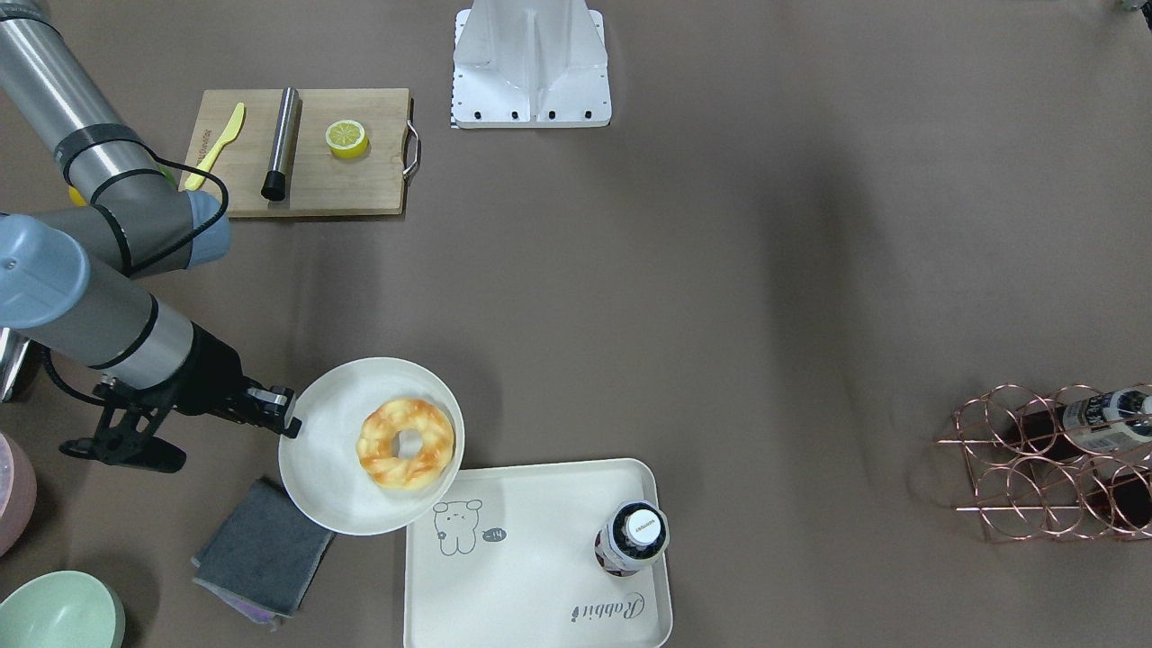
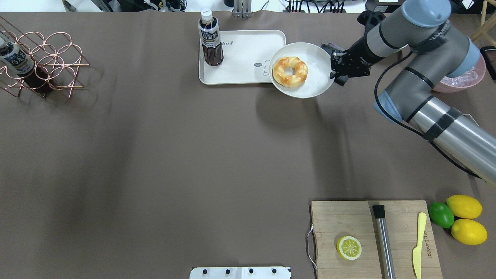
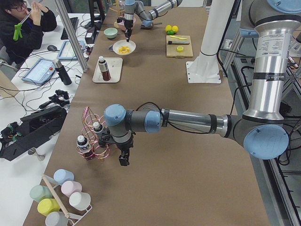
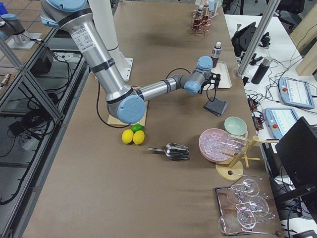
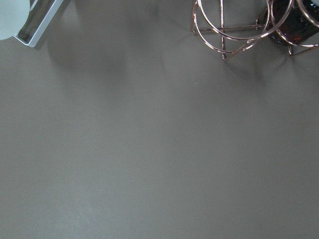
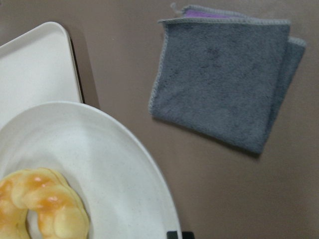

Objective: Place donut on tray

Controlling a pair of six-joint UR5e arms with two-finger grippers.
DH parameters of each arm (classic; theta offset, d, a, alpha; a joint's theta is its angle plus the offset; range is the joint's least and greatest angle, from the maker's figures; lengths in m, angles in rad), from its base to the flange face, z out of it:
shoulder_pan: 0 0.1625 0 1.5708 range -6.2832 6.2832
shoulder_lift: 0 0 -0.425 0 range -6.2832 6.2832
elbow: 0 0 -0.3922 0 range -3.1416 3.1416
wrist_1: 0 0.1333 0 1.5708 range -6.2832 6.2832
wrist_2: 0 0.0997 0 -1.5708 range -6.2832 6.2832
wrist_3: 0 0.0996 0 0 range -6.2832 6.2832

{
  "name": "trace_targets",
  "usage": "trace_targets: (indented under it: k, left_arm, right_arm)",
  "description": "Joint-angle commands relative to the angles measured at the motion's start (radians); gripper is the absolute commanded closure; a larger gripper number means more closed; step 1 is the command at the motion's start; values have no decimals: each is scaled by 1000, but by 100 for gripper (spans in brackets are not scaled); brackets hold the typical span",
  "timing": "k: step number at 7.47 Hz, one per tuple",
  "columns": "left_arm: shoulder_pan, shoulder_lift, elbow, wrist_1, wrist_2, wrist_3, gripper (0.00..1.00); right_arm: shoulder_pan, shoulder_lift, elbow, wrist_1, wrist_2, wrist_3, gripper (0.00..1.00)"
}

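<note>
Over the brown counter (image 1: 720, 270), the right tool (image 1: 292, 418) is pinching the rim of a plate (image 1: 333, 468), with the donut (image 1: 406, 444) lying just beyond it. The left tool (image 3: 123, 157) grips nothing.

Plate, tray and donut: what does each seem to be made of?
Plate: likely melamine or matte ceramic; off-white, faintly speckled, no glare.
Tray: probably plastic or melamine; cream, matte, thin rounded rim, printed bear drawing.
Donut: possibly a foam replica, given the uniform painted-looking glaze; could be real pastry.
</note>
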Motion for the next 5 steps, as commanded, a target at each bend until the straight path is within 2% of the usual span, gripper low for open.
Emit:
trace_targets:
  k: [1,3,5]
  left_arm:
    - [0,-6,2,0,6,0,2]
    - [-2,-7,-1,0,83,0,2]
    - [-2,-9,-3,-3,84,0,2]
  right_arm:
    - [-28,194,-201,-43,-73,1,100]
    - [-43,338,-385,-40,-104,3,100]
    - [-45,457,-562,-17,-118,5,100]
